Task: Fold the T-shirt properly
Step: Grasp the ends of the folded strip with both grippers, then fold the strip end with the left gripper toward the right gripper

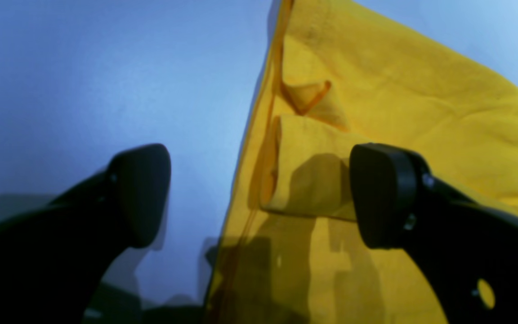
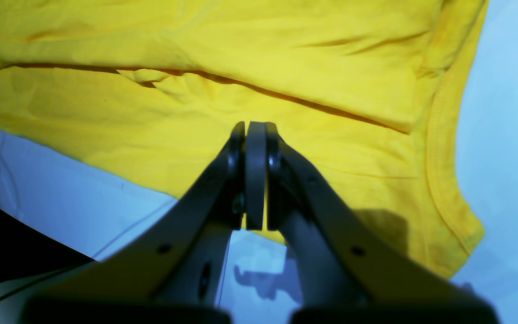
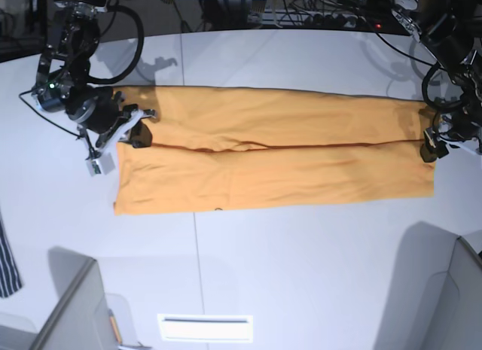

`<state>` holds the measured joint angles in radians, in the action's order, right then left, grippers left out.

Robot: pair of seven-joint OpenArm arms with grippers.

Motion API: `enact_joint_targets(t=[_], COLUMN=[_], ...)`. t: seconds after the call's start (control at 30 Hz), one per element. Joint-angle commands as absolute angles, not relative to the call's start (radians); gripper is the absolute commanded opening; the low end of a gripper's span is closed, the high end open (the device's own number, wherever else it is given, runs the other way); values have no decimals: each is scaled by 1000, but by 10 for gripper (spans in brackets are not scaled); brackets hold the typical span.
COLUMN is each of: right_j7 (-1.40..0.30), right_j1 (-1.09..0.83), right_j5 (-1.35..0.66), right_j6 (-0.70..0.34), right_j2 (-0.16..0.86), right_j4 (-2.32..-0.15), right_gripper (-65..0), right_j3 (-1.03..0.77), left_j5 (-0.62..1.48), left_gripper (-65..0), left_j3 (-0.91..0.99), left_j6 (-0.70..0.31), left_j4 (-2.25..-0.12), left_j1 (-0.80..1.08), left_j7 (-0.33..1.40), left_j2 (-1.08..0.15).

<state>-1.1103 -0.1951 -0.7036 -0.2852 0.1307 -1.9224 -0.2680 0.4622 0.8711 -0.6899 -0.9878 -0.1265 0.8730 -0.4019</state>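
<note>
The orange-yellow T-shirt (image 3: pixel 271 150) lies on the white table (image 3: pixel 301 275) as a long band running left to right, its two long sides folded in to meet along a middle seam. My right gripper (image 3: pixel 141 133) hovers over the shirt's left end. In the right wrist view it (image 2: pixel 255 130) is shut, pads together, with nothing between them, well above the cloth (image 2: pixel 196 108). My left gripper (image 3: pixel 431 147) is at the shirt's right end. In the left wrist view it (image 1: pixel 259 193) stands open, its fingers (image 1: pixel 385 193) astride the shirt's edge and a folded flap (image 1: pixel 308 180).
A dark striped garment (image 3: pixel 6 260) hangs at the left edge. Grey partitions stand at the front left (image 3: pixel 75 312) and front right (image 3: pixel 444 305). Cables and equipment (image 3: pixel 331 15) line the table's back edge. A white strip (image 3: pixel 205 326) lies near the front.
</note>
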Motion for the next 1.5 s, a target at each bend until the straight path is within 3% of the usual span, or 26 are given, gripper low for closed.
enact_joint_targets(t=[0.0,0.17,0.57,0.8,1.0,1.23,1.47], right_j7=[-1093,-1093,-1093,-1092,-1090,-1092,-1089], right_j1=[-185,-183,-188,-205,-219,-213,-211], right_j5=[-722,-723,-725,-727,-727,-727,-727], right_j6=[-289,-289,-289,-289,-291,-291,-291], right_j2=[137,136,137,136,101,79,79], right_j4=[-1939,-1939,-1939,-1940,-1940,-1940,-1940], right_gripper=[-650,-650,-650,-650,-650,-650,-650], right_j3=[-269,-269,-269,-271,-272,-272,-272], left_j5=[458,403,404,403,401,400,398], left_gripper=[-58,-87,-650,-650,-650,-650,-650], left_j3=[872,871,762,765,883,877,745], left_j6=[-698,-698,-698,-698,-698,-698,-698], left_j4=[-997,-997,-995,-998,-1023,-1256,-1531], left_j1=[-120,-117,-117,-131,-140,-61,73], left_j7=[878,878,878,834,834,837,837], left_j2=[-421,-415,-421,-424,-449,-447,-358])
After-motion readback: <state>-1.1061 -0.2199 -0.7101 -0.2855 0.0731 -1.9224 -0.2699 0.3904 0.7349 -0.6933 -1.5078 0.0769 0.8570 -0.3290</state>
